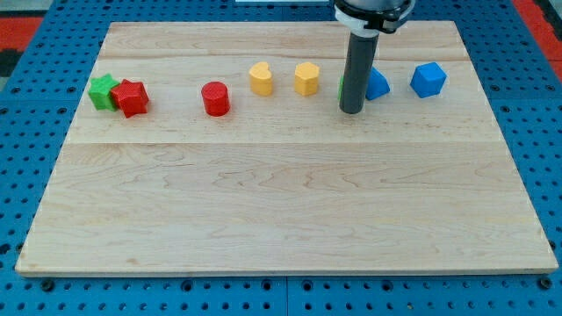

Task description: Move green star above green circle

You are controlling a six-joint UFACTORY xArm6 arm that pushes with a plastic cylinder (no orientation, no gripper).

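The green star (102, 90) lies at the board's left, touching a red star-like block (132, 97) on its right. The green circle (343, 86) is almost wholly hidden behind my rod; only a green sliver shows at the rod's left edge. My tip (351, 110) rests on the board right in front of that green sliver, far to the right of the green star.
A red cylinder (215, 98), a yellow heart (261, 78) and a yellow hexagon (306, 78) lie in a row between the stars and my rod. A blue block (378, 84) touches the rod's right side. A blue cube-like block (428, 79) lies further right.
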